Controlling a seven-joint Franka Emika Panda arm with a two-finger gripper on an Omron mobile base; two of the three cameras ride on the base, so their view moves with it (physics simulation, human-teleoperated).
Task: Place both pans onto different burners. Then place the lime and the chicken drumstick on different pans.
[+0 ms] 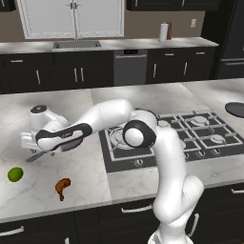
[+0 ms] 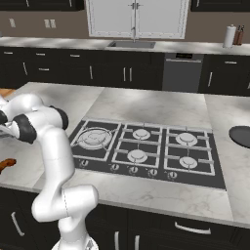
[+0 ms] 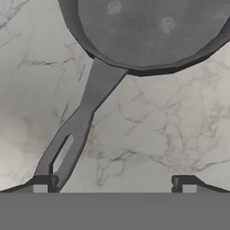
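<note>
The mid-grey pan (image 3: 152, 31) beyond the fingertips (image 3: 42, 184) looks like matt metal, its inner face dull with faint pale blotches, and its long handle (image 3: 74, 130), running down to the left fingertip, has the same flat sheen. Under it the counter (image 3: 148, 134) is smooth polished marble, pale with grey veins. The fingertips themselves are dark and matt. Away from the fingers, the cooktop (image 2: 146, 146) is black and smooth under light grey grates, and the lime (image 1: 15, 174) looks glossy.
</note>
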